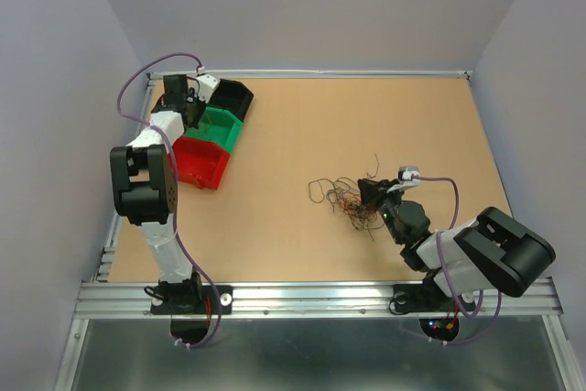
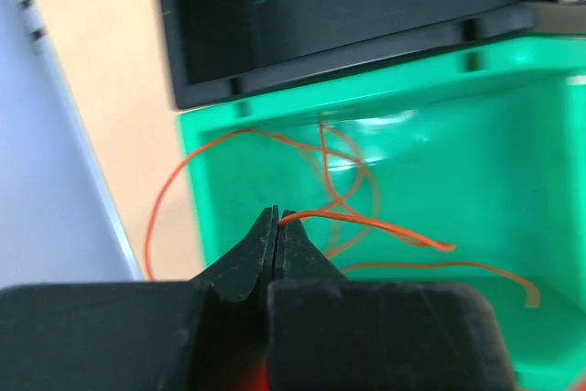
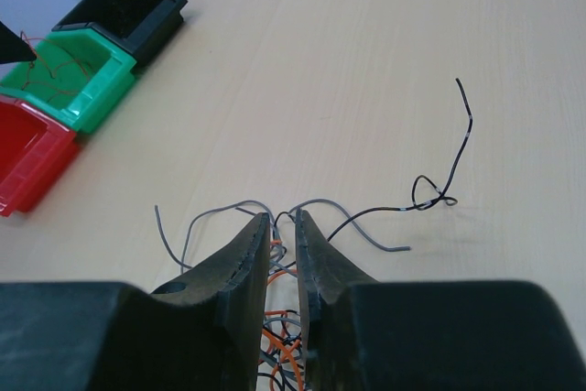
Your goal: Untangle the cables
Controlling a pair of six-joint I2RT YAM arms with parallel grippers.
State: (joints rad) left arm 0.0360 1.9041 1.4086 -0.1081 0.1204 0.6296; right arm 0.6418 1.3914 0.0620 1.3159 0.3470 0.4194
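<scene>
One orange wire (image 2: 366, 220), pinched by L fingers (image 2: 243, 258), trails right; R fingers (image 3: 240, 263) slightly apart.

orange wire (image 2: 366, 219), green bin (image 2: 476, 190), black bin (image 2: 320, 16), red bin (image 1: 203, 160); grey, black and orange cables (image 1: 348, 197); tan table (image 1: 366, 125).

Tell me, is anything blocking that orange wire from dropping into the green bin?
Nothing visible. The left gripper, shut on the orange wire, holds it right above the open green bin, with no lid or other object between them.

top view overlooks the table (image 1: 366, 125); left wrist close over the green bin (image 2: 439, 135); right wrist, low by the cables (image 3: 282, 347), sees it too.
</scene>
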